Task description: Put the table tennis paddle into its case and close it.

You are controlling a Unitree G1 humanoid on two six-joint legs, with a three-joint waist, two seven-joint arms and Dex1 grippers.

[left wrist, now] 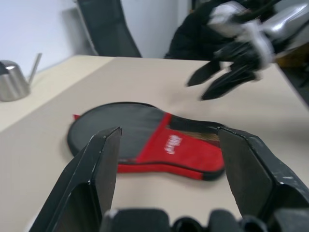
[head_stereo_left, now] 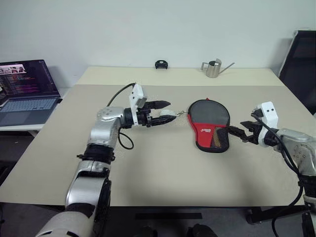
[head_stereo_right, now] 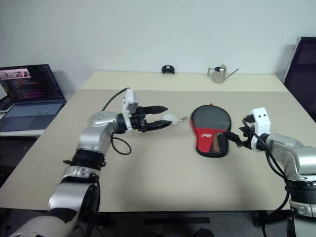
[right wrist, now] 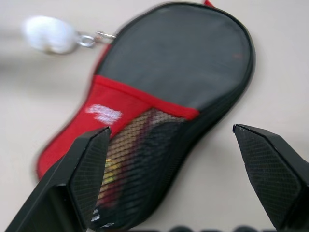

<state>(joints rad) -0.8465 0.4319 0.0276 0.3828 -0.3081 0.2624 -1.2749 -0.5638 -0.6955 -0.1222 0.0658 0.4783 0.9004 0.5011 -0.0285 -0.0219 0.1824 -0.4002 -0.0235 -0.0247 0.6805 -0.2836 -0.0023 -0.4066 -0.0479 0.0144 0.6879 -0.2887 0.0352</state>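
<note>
Case lay flat mid-table, apparently closed, handle end toward me; paddle handle seemed to show through the mesh, so I judged the paddle was inside. White ball charm on the zip pull sat just at my left gripper, fingers apart, whether touching I couldn't tell. Right gripper was wide open beside the case's handle end: best to pin the case there before pulling the zip.

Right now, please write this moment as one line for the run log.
case: flat on table, zipped look | left gripper: open, beside white ball charm | right gripper: open, near case's handle end
</note>
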